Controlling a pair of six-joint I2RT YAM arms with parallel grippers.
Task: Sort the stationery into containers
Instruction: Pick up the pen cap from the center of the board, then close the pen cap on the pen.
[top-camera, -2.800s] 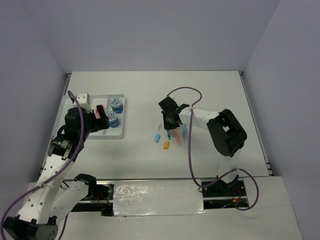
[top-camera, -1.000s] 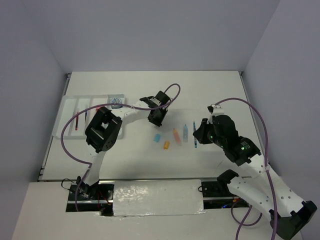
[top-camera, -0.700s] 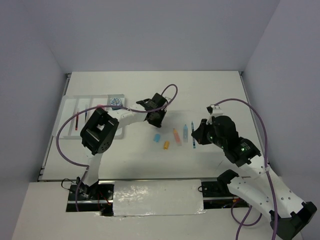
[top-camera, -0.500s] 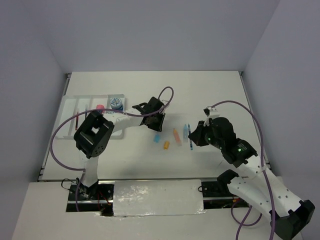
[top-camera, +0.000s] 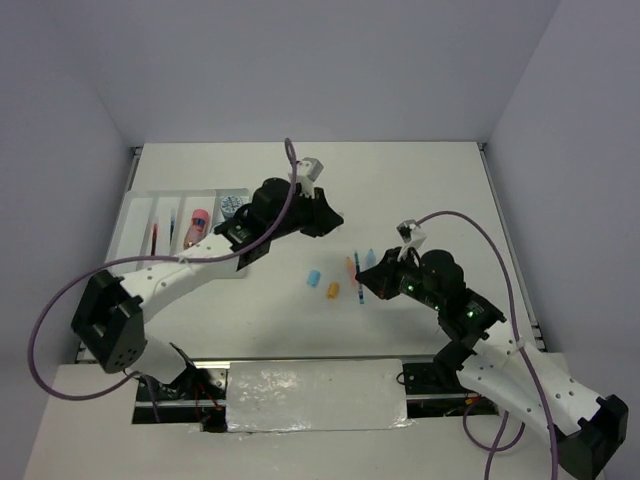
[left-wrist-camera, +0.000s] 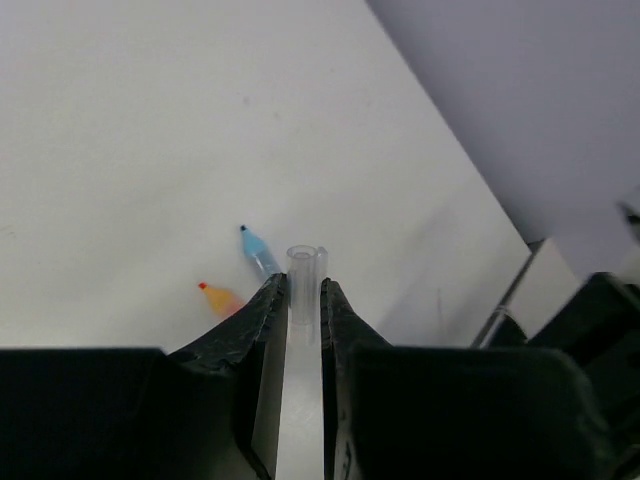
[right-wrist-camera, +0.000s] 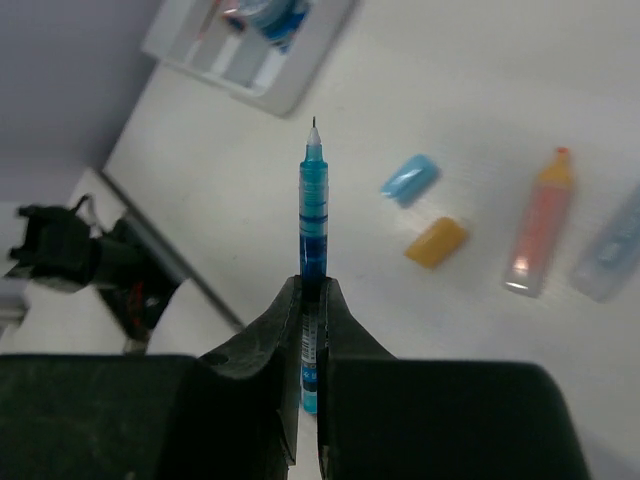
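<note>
My left gripper (left-wrist-camera: 300, 285) is shut on a short clear tube (left-wrist-camera: 303, 268), held above the table; in the top view it (top-camera: 325, 217) hangs right of the white tray (top-camera: 140, 208). My right gripper (right-wrist-camera: 311, 285) is shut on a thin blue pen (right-wrist-camera: 314, 200), whose tip points toward the tray (right-wrist-camera: 285, 88); from above, that gripper (top-camera: 366, 282) holds the pen (top-camera: 358, 286) over the loose pieces. On the table lie a light-blue piece (top-camera: 313, 276), an orange piece (top-camera: 333, 291), a peach marker (top-camera: 350, 266) and a pale-blue piece (top-camera: 370, 257).
In the tray lie a red pen (top-camera: 155, 236), a blue pen (top-camera: 172, 228), a pink cylinder (top-camera: 198, 221) and a blue-white roll (top-camera: 232, 205). Grey walls close the table at back and sides. The left arm's purple cable (top-camera: 290, 165) loops above the tray.
My right gripper has carried the blue pen off the table and leftward over the loose pieces. The left arm has swung its elbow out to the left, and its gripper has moved far to the right.
</note>
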